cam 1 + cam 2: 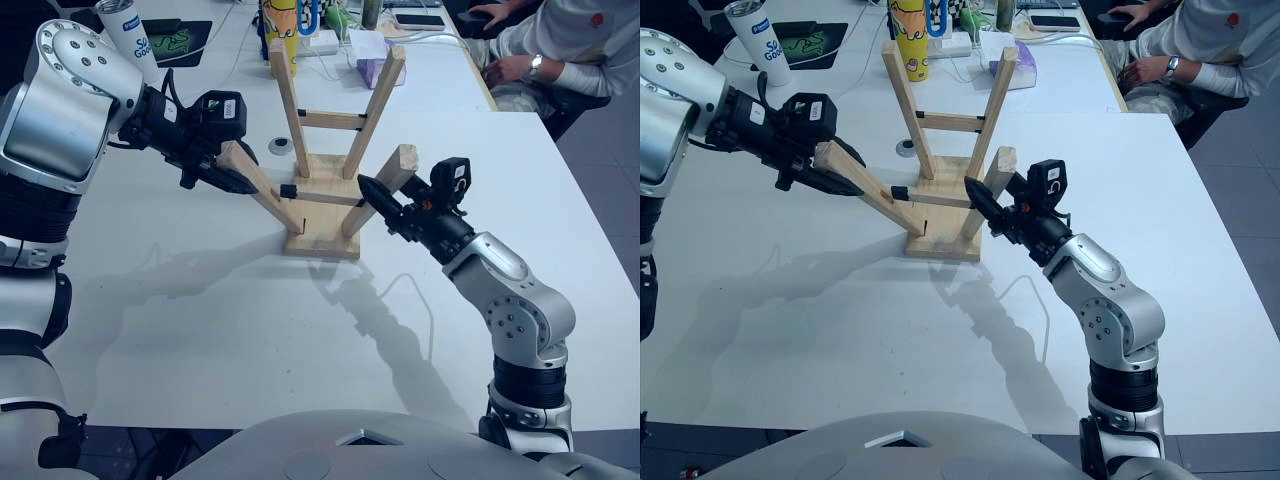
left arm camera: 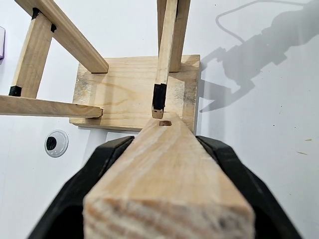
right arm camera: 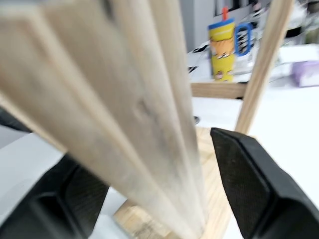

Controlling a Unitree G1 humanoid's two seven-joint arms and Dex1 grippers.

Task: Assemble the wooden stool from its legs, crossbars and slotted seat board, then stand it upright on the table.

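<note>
1. White table (image 1: 200,330) bears the inverted stool (image 1: 330,120), seat board (image 1: 322,243) down, at centre.
2. Left gripper (image 1: 225,175) clamps near-left leg (image 1: 262,190); right gripper (image 1: 375,195) loosely straddles near-right leg (image 1: 400,165).
3. Yellow cup (image 1: 908,35) and tumbler (image 1: 758,40) stand far.

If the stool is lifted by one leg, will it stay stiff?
The stool is likely stiff wood, but may wobble: one crossbar end seems unseated from the leg in the left tool. Its splayed legs suggest loose joints.
</note>
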